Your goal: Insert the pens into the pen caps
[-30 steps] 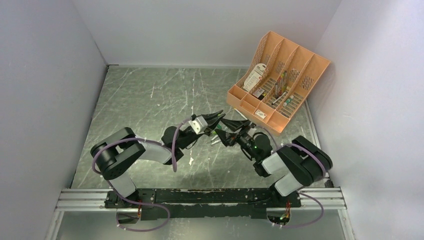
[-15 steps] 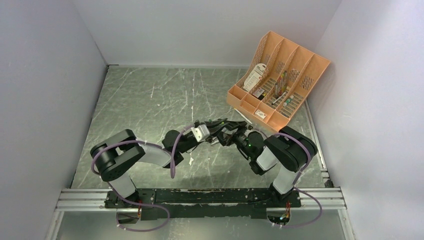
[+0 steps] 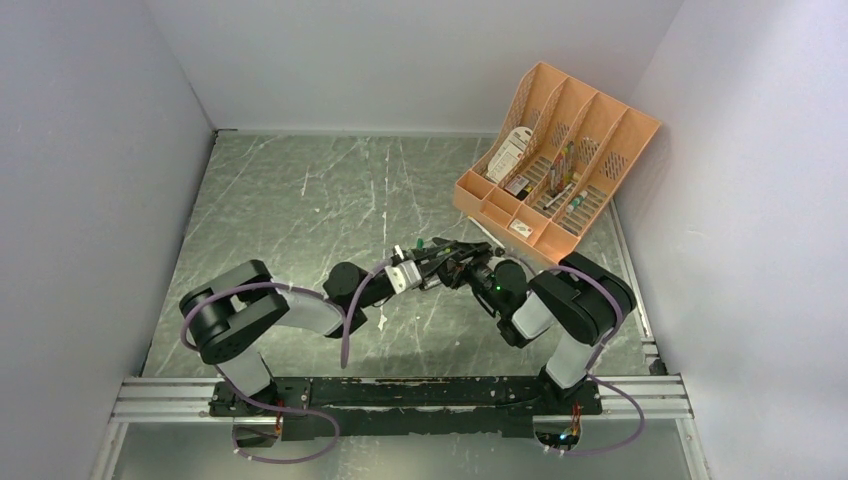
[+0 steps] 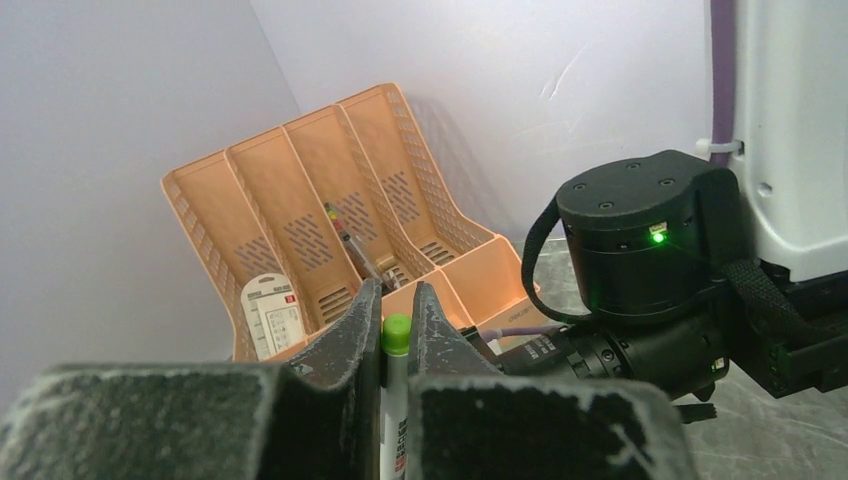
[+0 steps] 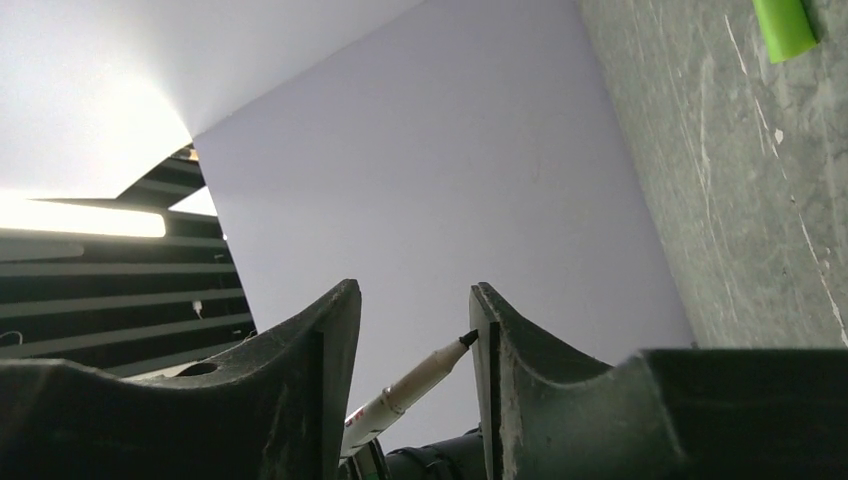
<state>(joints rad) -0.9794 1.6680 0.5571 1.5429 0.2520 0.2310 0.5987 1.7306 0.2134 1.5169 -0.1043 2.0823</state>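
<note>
In the left wrist view my left gripper [image 4: 397, 318] is shut on a white pen [image 4: 396, 415]. The pen runs along the fingers and ends in a bright green cap [image 4: 397, 334] between the fingertips. In the top view both grippers meet well above the table's middle, the left gripper [image 3: 430, 262] against the right gripper [image 3: 453, 263]. My right gripper [image 5: 412, 298] stands open. An uncapped pen [image 5: 410, 385] slants up between its fingers, with its dark tip at the right finger's inner face; its lower end is hidden. One loose pen cap [image 5: 785, 25] lies on the table.
The orange organizer [image 3: 560, 170] with mixed stationery stands at the back right, close behind the grippers; it also shows in the left wrist view [image 4: 300, 220]. The right arm's wrist [image 4: 650, 250] fills the space right of the left fingers. White walls enclose the grey table [image 3: 290, 210].
Both grippers have stayed well above the table. The right arm has folded in closer, and its jaws have narrowed. The left gripper stays shut on its pen.
</note>
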